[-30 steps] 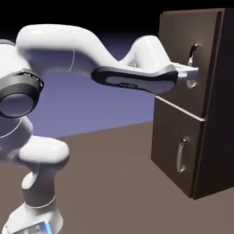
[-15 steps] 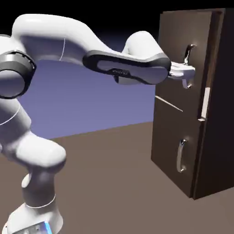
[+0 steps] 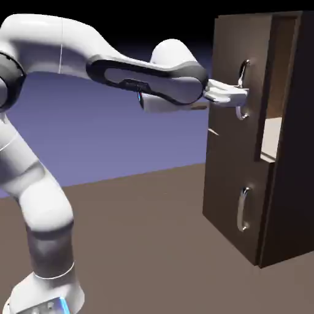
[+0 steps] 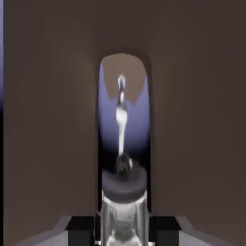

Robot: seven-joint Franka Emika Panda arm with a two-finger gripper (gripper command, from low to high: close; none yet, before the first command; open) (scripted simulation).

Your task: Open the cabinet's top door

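Observation:
The dark brown cabinet [image 3: 288, 184] stands at the exterior view's right. Its top door [image 3: 230, 49] is swung partly out, and the tan inside [image 3: 273, 132] shows through the gap. My gripper [image 3: 240, 98] reaches in from the left and is shut on the door's long silver handle [image 3: 243, 73], about midway down the bar. In the hand view the handle [image 4: 121, 120] runs up the middle, large and shiny, out of my gripper [image 4: 123, 226]. The door's brown wood [image 4: 48, 120] fills the rest of that view.
Below the top door is the shorter panel [image 3: 227, 202] with its small silver handle [image 3: 243, 208], and it is closed. The brown table [image 3: 153, 245] stretches between the robot's base and the cabinet. My white forearm [image 3: 147, 80] spans the upper middle.
My gripper closed on the handle and has pulled back toward the left. The top door has swung from closed to partly open, showing the tan inside.

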